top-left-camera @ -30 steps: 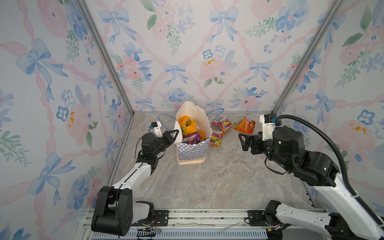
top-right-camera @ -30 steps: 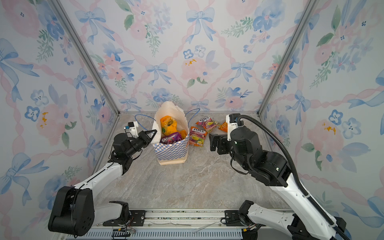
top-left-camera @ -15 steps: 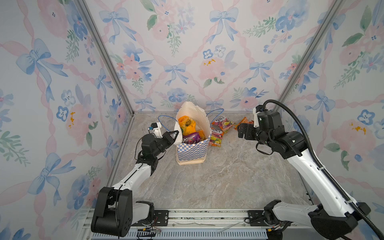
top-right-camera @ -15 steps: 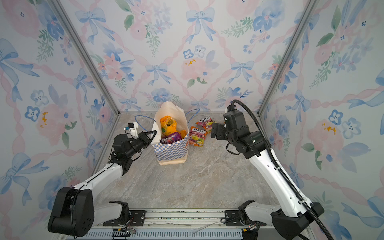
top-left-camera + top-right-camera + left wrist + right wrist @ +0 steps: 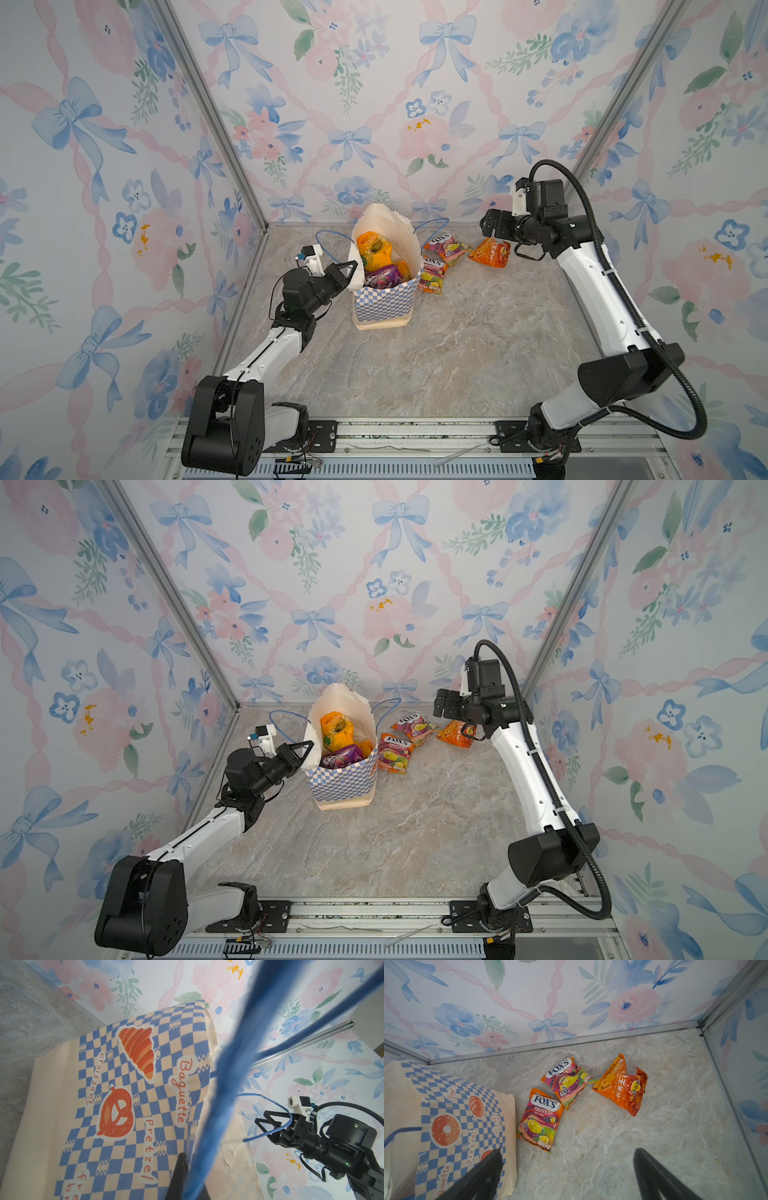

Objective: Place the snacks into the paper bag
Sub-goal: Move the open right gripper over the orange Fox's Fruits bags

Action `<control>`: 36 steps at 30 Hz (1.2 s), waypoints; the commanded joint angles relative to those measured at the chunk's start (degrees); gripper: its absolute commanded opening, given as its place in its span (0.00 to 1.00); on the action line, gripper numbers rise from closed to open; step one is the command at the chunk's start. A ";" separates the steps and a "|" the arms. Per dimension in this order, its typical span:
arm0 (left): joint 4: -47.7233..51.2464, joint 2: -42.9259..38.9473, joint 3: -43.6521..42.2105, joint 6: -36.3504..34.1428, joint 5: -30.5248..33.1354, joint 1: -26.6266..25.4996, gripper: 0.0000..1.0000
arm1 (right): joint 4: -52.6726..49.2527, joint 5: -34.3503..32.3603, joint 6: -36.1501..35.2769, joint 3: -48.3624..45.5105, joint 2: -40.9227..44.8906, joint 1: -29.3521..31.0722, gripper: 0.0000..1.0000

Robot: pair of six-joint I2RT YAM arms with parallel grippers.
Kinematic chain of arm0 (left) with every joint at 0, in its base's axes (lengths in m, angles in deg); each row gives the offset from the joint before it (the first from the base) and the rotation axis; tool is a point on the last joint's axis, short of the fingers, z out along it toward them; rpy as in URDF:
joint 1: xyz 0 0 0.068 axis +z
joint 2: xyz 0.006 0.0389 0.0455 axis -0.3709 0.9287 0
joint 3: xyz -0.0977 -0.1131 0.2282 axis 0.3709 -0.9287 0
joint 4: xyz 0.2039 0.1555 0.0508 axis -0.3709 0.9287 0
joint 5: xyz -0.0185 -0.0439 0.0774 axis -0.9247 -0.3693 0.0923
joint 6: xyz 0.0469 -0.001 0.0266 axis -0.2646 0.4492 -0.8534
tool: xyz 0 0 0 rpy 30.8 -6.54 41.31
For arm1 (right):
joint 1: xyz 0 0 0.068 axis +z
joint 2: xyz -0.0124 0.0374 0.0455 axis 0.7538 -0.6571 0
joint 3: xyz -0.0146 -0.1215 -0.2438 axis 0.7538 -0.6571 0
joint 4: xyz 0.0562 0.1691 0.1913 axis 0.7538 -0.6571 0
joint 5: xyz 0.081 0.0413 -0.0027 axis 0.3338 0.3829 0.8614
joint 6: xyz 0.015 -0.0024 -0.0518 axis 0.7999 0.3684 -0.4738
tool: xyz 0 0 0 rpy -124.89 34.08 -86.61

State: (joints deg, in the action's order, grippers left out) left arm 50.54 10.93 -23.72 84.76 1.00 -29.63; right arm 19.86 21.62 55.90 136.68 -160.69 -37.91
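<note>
Fingers of the left gripper (image 5: 354, 264) are pinched closed on the nearest rim of the paper bag (image 5: 384, 301), which stands upright with several snack packs (image 5: 376, 253) inside. Right gripper (image 5: 487, 227) moves spread wide and empty, high over the table and well clear of the orange chip bag (image 5: 490, 254). Two FOX'S packets (image 5: 433, 274) lie between that and the bag.

From here the tall cream paper bag with the blue-and-white checkered band (image 5: 384, 299) looks matt and creased, and its thin blue cord handles (image 5: 232, 1064) look fuzzy and twisted. The small orange and purple snack packets (image 5: 542, 1120) are glossy, crinkled plastic film catching the light. The grey marbled counter (image 5: 457, 353) seems stone-like, dull and faintly rough. The silver frame rail (image 5: 571, 1040) is brushed metal. The floral wall panels (image 5: 374, 104) are matt.
</note>
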 commanded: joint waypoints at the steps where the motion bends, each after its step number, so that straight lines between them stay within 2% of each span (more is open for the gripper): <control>1: -0.34 -1.00 -0.88 -0.78 -1.70 -0.92 0.00 | 9.29 2.57 4.04 -2.63 -4.22 -1.34 0.97; 4: -0.39 -1.74 -1.91 -0.43 -0.84 -1.02 0.00 | 17.26 5.05 7.46 -4.05 -9.17 -1.59 0.97; 8: -0.36 -3.55 -2.92 -0.25 -0.14 -1.36 0.00 | 18.59 6.69 10.80 3.12 -19.21 -1.46 0.97; 11: -0.33 -4.65 -3.78 -0.43 0.66 -1.65 0.00 | 23.36 6.69 12.99 5.31 -25.36 -1.19 0.97; 15: -0.32 -4.84 -4.12 -0.34 0.32 -1.48 0.00 | 28.71 9.86 15.45 9.18 -33.56 -0.82 0.97; 20: -0.38 -5.36 -4.91 -0.25 0.88 -1.57 0.00 | 28.09 10.78 15.78 17.85 -41.29 0.11 0.97; 25: -0.39 -5.58 -5.21 -0.34 1.06 -1.33 0.00 | 22.09 10.48 13.73 29.05 -48.58 0.42 0.96; 29: -0.30 -5.20 -5.04 -0.37 0.67 -1.17 0.00 | 13.90 13.36 6.93 39.99 -54.56 0.48 0.97; 36: -0.33 -4.51 -5.13 -0.43 0.76 -1.02 0.00 | 11.28 14.95 4.34 35.57 -53.58 -0.18 0.97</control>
State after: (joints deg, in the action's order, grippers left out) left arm 50.52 6.32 -27.94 84.80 3.16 -30.74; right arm 35.58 35.04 62.72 174.02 -213.92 -37.94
